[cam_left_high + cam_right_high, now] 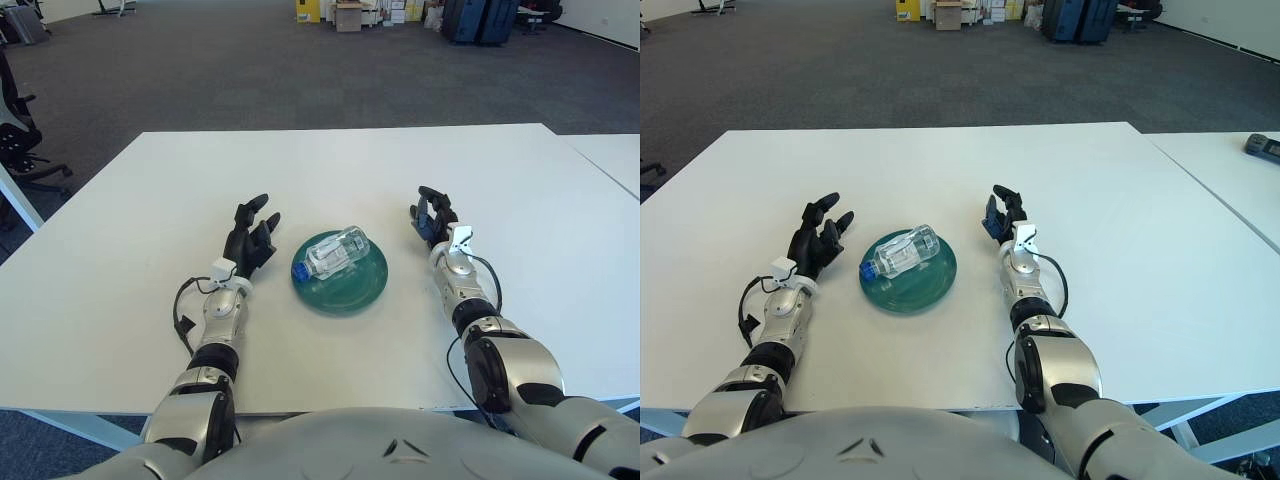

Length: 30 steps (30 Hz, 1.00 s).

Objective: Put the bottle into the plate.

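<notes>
A clear plastic bottle (335, 252) with a blue cap lies on its side in the green plate (350, 288), cap toward the plate's left rim. My left hand (252, 234) shows just left of the plate, fingers spread and empty. My right hand (432, 215) shows to the right of the plate, fingers relaxed and empty. Neither hand touches the bottle or the plate.
The white table (150, 220) stretches wide around the plate. A second white table (615, 160) adjoins on the right, with a dark object (1262, 145) on it. Office chairs (15, 130) stand at the far left; boxes and cases line the far wall.
</notes>
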Each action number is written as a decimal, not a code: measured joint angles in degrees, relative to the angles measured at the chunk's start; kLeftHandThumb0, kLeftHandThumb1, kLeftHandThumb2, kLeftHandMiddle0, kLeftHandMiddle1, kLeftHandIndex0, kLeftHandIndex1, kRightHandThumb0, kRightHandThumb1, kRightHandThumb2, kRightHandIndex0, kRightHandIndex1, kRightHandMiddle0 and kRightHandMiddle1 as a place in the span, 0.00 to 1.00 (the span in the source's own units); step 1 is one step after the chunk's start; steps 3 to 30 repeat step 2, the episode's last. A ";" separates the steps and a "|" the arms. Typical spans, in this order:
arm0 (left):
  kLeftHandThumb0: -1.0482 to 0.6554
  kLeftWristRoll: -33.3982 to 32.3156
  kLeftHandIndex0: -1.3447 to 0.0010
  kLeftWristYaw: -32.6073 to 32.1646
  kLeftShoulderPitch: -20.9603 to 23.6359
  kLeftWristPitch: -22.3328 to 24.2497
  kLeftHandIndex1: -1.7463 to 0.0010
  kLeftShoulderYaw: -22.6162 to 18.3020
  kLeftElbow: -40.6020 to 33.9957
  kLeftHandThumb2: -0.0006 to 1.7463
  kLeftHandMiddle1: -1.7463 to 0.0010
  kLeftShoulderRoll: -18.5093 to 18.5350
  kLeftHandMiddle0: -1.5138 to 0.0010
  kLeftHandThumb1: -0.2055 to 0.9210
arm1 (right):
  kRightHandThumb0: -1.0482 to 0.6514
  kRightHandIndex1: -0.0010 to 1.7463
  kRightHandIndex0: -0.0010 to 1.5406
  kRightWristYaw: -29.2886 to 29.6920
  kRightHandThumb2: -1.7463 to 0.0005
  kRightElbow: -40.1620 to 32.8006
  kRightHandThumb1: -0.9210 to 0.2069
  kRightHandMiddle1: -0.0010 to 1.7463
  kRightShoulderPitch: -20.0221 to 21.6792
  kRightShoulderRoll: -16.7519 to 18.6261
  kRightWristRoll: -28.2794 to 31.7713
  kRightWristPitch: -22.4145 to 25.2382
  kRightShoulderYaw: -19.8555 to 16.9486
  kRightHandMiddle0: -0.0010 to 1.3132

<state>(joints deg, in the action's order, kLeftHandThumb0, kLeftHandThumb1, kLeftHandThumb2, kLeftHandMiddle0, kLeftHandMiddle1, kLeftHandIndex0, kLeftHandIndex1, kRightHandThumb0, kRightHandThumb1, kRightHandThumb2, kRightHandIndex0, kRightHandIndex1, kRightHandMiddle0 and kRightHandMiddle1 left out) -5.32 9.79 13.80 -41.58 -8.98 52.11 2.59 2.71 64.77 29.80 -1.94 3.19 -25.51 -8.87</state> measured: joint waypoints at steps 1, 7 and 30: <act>0.16 0.00 0.96 -0.01 0.00 0.03 0.52 -0.01 -0.01 0.52 0.99 0.00 0.60 1.00 | 0.22 0.00 0.27 0.01 0.54 -0.11 0.00 0.46 -0.03 0.00 -0.02 0.00 0.03 0.01; 0.16 -0.01 0.96 -0.01 0.00 0.09 0.52 -0.03 -0.02 0.52 0.99 0.00 0.60 1.00 | 0.22 0.00 0.27 0.02 0.54 -0.19 0.00 0.46 -0.06 0.00 -0.03 0.00 0.07 0.01; 0.16 -0.01 0.96 -0.01 0.00 0.09 0.52 -0.03 -0.02 0.52 0.99 0.00 0.60 1.00 | 0.22 0.00 0.27 0.02 0.54 -0.19 0.00 0.46 -0.06 0.00 -0.03 0.00 0.07 0.01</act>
